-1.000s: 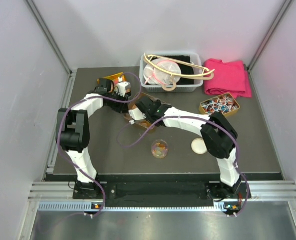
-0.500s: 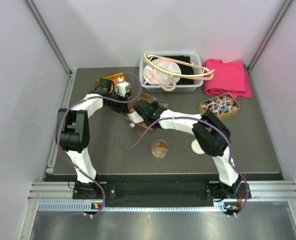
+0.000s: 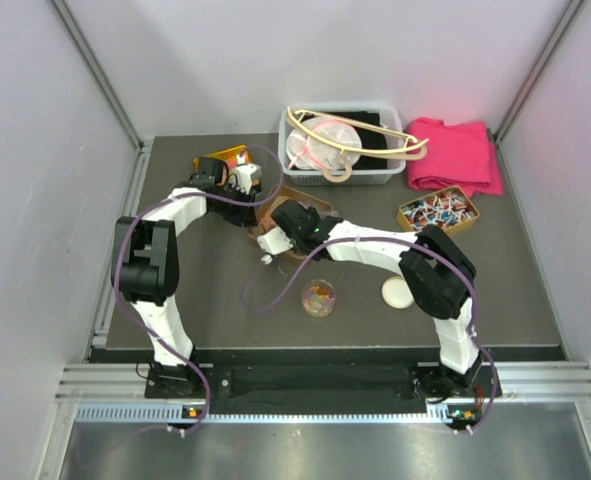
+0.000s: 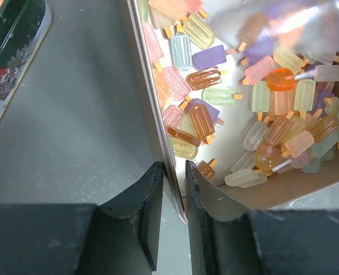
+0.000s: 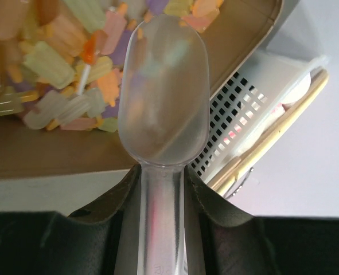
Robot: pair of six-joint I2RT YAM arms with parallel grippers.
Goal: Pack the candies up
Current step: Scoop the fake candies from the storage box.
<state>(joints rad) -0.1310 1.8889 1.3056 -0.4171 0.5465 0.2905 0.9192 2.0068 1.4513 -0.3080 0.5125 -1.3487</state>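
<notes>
The candies are translucent popsicle-shaped gummies in orange, yellow, pink and pale colours. They lie heaped in a brown tin at mid table. My left gripper is shut on the tin's side wall, one finger inside and one outside; it also shows in the top view. My right gripper is shut on the handle of a clear plastic spoon. The spoon's bowl hangs over the tin's rim, above the candies, and looks empty. A small clear cup holds a few candies.
A white lid lies right of the cup. A gold tin of wrapped sweets sits at the right, a pink cloth behind it. A white basket with hangers stands at the back. A dark tin lid lies left of the tin.
My right gripper with the spoon has moved only slightly. The left arm has not moved.
</notes>
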